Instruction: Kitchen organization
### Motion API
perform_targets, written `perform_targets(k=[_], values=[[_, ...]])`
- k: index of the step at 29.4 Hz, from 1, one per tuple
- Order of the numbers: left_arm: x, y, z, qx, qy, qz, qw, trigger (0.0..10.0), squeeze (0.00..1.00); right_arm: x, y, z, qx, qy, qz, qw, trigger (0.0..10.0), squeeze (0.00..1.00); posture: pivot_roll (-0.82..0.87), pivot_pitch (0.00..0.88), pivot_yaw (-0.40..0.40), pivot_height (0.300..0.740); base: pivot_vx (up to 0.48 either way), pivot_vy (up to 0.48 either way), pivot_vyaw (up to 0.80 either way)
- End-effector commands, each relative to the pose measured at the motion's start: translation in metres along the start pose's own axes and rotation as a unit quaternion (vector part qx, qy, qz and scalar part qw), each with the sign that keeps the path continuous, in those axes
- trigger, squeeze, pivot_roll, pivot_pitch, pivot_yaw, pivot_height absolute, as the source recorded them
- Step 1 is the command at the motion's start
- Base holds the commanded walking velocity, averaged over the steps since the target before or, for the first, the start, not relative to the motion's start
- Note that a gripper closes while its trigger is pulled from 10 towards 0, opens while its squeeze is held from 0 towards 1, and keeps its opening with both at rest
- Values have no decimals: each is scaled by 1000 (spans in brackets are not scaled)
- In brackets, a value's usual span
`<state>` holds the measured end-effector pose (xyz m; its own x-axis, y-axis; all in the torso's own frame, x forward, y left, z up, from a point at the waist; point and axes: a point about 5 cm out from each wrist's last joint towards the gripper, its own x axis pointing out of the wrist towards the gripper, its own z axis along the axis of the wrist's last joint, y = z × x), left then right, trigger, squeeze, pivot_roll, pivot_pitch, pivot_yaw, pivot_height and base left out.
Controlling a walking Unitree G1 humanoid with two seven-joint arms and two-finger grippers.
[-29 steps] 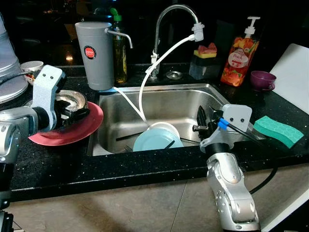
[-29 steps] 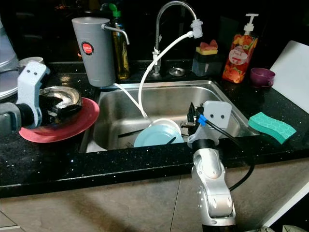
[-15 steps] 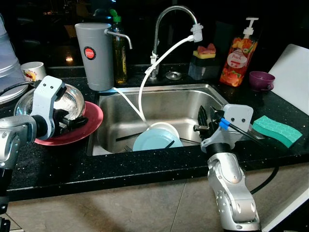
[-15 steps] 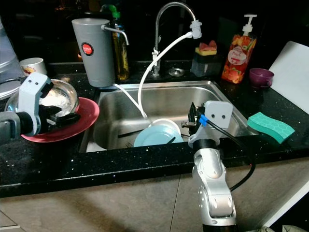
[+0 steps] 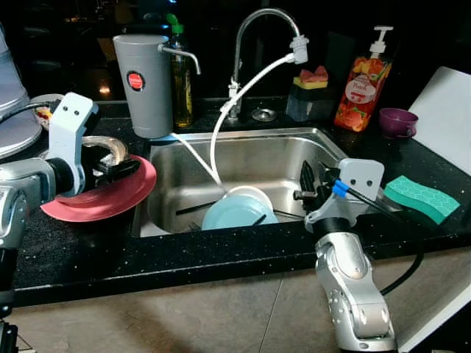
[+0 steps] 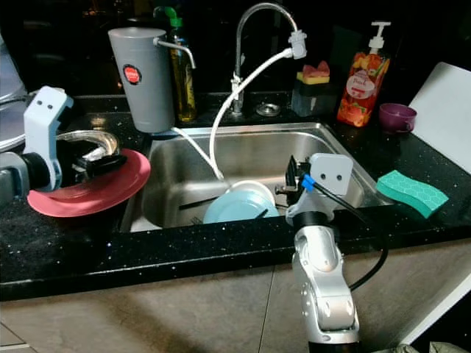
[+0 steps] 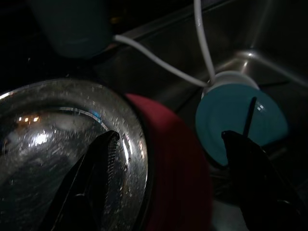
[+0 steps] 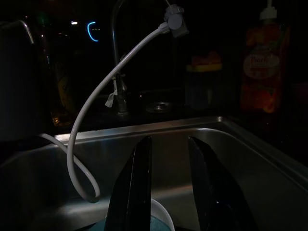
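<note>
**Steel bowl and red plate beside the sink, left tool spread around them**

On the black speckled worktop (image 5: 221, 254), left of the steel sink (image 5: 272, 158), lies a red plate (image 5: 103, 195) with a shiny steel bowl (image 5: 103, 151) sitting on it, tilted. The left tool (image 5: 121, 168) reaches over the plate's near side; in the left wrist view its two black fingers (image 7: 91, 178) stand wide apart, one lying against the bowl's rim (image 7: 72, 144) and the other out past the plate's edge (image 7: 178, 159), over the sink. I cannot tell whether either finger actually bears on the plate.

Inside the sink a light-blue plate (image 5: 237, 213) leans on a white bowl (image 5: 249, 195), with a dark utensil (image 5: 257, 218) lying across the plate. A white hose (image 5: 243, 92) runs from the tap (image 5: 254, 44) down into the basin.

The right tool (image 5: 307, 184) hangs at the sink's right wall, fingers (image 8: 137, 192) parted with nothing between them, pointing across the basin toward the tap.

Behind the sink stand a grey water filter (image 5: 143, 84), a green-capped bottle (image 5: 182, 77), a sponge holder (image 5: 311, 92) and an orange soap dispenser (image 5: 362, 84). Right of the sink are a purple cup (image 5: 397, 121), a green sponge (image 5: 425, 198) and a white board (image 5: 449, 114).
</note>
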<state>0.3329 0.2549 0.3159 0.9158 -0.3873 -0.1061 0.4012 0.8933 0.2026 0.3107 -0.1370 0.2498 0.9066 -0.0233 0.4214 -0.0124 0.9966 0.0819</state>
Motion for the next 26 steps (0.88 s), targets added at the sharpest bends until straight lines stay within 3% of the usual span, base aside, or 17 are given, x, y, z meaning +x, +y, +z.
perform_targets(k=[1,11,12,13,14,15,17,18,26], values=[[-1,5,-12,9,30,16,999,10000,0,-1,-1,-2,-4,4,-1,1000,10000,0,97,125,-21,740,0,0,0],[-2,8,-29,16,64,23,998,10000,0,-1,-1,-2,-4,3,-1,1000,10000,0,95,130,-21,740,0,0,0],[-2,9,-32,23,71,27,997,6824,0,-1,-1,-2,-4,3,-1,1000,10000,0,95,130,-21,740,0,0,0],[-2,9,-33,28,74,30,996,4549,0,-1,-1,-2,-4,3,-1,1000,10000,0,95,130,-21,740,0,0,0],[-2,10,-34,31,75,32,996,4549,0,-1,-1,-2,-4,3,-1,1000,10000,0,95,130,-21,740,0,0,0],[-2,11,-35,42,78,39,995,706,0,-1,-1,-2,-4,3,-1,1000,10000,0,95,130,-21,740,0,0,0],[-2,11,-35,50,80,43,995,706,0,-1,-1,-2,-4,3,-1,1000,10000,0,94,130,-23,740,0,0,0],[-1,12,-37,63,80,47,994,0,0,-1,-2,-2,-4,3,-1,1000,10000,0,94,130,-23,740,0,0,0],[0,10,-32,96,68,54,992,0,0,-1,-1,-1,-3,2,-1,1000,10000,0,94,130,-23,740,0,0,0]])
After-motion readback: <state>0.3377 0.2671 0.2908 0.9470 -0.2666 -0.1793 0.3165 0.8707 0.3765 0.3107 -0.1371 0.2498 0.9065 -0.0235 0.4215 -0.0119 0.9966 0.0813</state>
